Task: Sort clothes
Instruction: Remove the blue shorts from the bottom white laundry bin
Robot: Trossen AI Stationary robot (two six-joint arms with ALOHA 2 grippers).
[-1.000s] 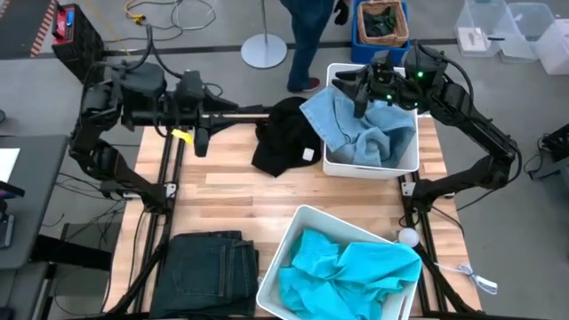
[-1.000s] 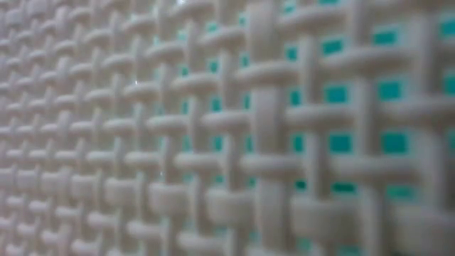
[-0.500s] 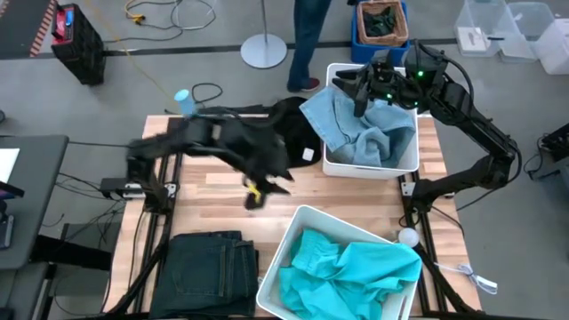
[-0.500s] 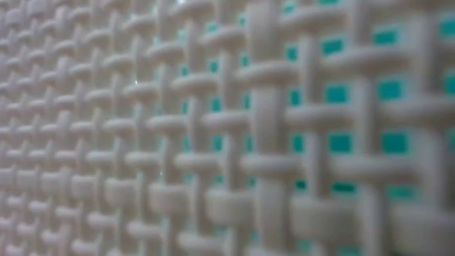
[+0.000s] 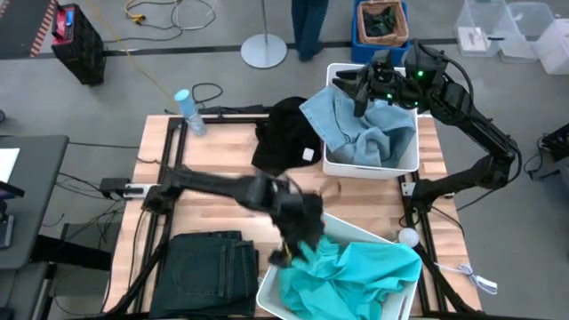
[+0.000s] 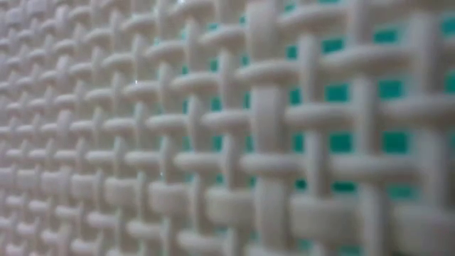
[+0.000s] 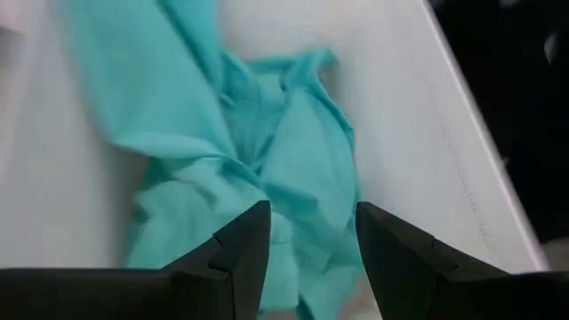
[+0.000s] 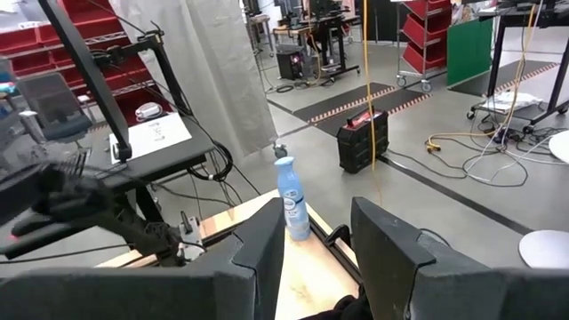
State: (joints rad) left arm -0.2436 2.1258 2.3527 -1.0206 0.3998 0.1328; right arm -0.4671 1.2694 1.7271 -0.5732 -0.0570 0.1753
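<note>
High view: wooden slat table (image 5: 222,182), concrete floor around it. Left gripper (image 5: 298,233) over near white bin (image 5: 277,258), fingers spread above turquoise top (image 5: 356,271), nothing pinched. Right gripper (image 5: 378,87) parked over far bin (image 5: 333,162) with pale denim (image 5: 364,129), fingers apart, empty. Black top (image 5: 283,138) beside far bin; dark jeans (image 5: 209,262) at near-left table edge. Spray bottle (image 5: 187,108) at far-left corner. Red shelving (image 8: 53,40) behind.
</note>
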